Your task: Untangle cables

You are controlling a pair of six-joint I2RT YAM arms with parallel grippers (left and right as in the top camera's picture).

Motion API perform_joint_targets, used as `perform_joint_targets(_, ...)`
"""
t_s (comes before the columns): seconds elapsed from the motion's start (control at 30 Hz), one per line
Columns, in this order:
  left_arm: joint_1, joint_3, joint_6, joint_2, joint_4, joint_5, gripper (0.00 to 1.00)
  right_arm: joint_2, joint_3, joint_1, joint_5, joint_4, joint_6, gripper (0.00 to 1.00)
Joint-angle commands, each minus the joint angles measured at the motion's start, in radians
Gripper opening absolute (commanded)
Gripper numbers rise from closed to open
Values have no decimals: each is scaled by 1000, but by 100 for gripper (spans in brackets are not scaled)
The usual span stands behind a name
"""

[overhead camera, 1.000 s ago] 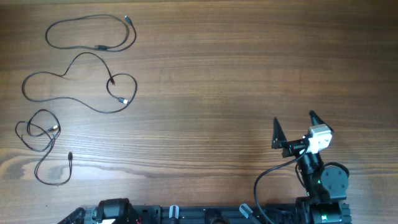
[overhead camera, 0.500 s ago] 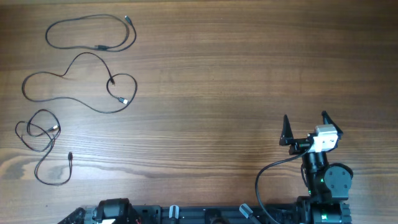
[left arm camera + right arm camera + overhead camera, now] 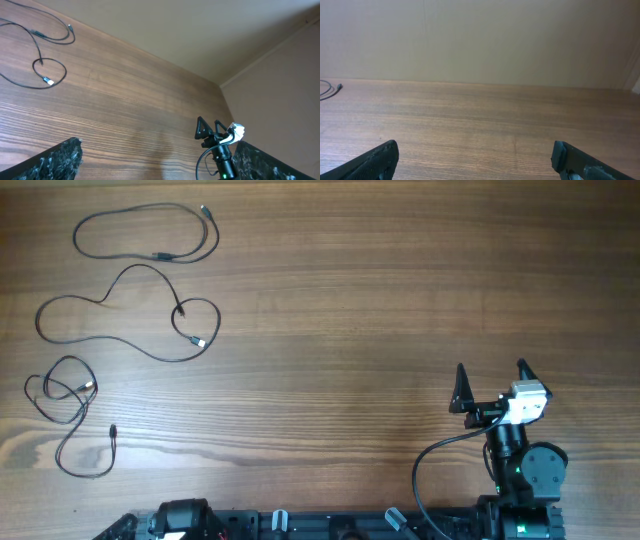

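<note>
Overhead: cables (image 3: pixel 160 256) upper to middle left; your right end effector (image 3: pixel 490 370) lower right, wide open, empty.
Left wrist: left end effector (image 3: pixel 156 145) equally open, empty; lead with it, probably.
Right wrist: tabletop (image 3: pixel 480 110) ahead; cables far left.

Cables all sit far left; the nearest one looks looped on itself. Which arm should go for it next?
Left. The looped cable lies on the table's left side, close ahead of the left arm. The right end effector, open, hovers far across the table. The left end effector is open too.
</note>
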Motion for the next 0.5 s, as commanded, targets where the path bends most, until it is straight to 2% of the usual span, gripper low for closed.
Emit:
perform_joint_targets(0.0,-3,-2,-2,-4,0,-2,100,-3,-2,-6,16,2,20,100)
perform_joint_targets(0.37,-3,-2,-2,-4,0,-2,100,-3,-2,-6,16,2,20,100)
perform_joint_targets(0.47,1,-14,29,-2,1,-16,100,-3,-2,-6,16,2,20,100)
